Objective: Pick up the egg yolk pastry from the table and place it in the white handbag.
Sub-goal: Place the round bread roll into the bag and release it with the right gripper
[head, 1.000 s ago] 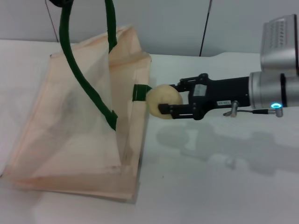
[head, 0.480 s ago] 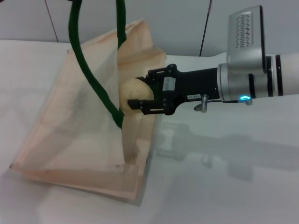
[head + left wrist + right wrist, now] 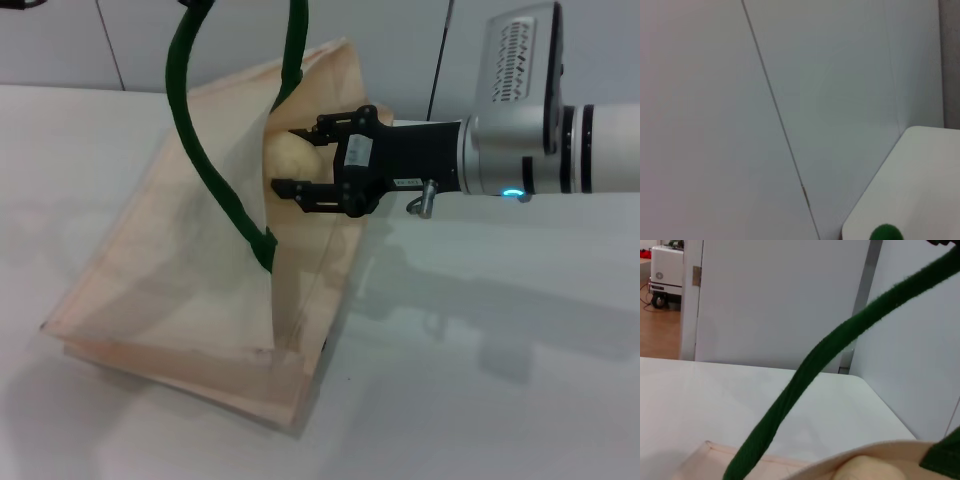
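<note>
Hanging from up top by its green handles (image 3: 205, 170), the white handbag (image 3: 170, 290) is resting on the surface (image 3: 480, 400), mouth gaping open; left pincer is sitting out of frame. Egg yolk pastry (image 3: 287, 156) is sitting just inside the bag mouth, between the closed fingers of the right pincer (image 3: 298, 160), which is reaching in from the right.

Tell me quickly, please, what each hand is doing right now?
Right hand: closed at the mouth of the cream fabric handbag, the round pale yellow pastry between its fingers.
Left hand: not in view.
</note>
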You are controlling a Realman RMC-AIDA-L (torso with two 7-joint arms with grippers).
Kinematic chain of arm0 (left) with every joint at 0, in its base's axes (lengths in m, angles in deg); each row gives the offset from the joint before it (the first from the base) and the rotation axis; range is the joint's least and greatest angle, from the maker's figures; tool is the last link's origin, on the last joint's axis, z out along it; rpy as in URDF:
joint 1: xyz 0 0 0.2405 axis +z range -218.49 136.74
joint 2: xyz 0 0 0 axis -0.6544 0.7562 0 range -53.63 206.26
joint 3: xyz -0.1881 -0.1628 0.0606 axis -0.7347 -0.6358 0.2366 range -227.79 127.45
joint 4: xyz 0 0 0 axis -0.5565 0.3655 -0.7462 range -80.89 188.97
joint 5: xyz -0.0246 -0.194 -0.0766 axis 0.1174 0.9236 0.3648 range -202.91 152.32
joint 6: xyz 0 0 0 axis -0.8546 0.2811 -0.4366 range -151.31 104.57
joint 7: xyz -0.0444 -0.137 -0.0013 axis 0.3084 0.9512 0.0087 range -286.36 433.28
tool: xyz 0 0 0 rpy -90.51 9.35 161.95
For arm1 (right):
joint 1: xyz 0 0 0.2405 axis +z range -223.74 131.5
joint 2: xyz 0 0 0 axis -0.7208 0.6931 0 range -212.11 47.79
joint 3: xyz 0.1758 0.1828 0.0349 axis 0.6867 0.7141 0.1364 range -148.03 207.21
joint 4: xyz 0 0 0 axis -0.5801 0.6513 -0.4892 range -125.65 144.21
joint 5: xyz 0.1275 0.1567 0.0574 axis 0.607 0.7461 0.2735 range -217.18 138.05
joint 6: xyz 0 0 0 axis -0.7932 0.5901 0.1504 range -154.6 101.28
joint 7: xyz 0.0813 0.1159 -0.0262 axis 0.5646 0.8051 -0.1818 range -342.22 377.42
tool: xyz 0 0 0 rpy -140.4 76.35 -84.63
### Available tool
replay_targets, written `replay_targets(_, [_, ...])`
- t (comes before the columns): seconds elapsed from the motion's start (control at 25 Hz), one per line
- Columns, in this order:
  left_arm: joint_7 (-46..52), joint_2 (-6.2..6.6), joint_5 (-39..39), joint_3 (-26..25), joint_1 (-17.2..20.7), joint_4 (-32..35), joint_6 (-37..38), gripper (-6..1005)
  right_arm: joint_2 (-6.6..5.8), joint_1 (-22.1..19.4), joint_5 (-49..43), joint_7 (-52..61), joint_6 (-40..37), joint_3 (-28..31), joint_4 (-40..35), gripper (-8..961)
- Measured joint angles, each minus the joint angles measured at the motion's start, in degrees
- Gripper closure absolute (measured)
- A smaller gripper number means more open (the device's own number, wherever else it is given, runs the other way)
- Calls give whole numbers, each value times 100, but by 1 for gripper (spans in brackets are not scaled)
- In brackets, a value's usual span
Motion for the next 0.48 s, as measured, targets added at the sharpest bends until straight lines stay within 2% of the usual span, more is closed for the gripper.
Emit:
replay_targets(0.2, [51,2,57,11,2,78,-18,880,0,41,8,-345,-352,246,292,370])
replay_targets(0.48, [138,-4,58,32,34,213,-33,879,-1,47,10,-366,-508,264,322,371])
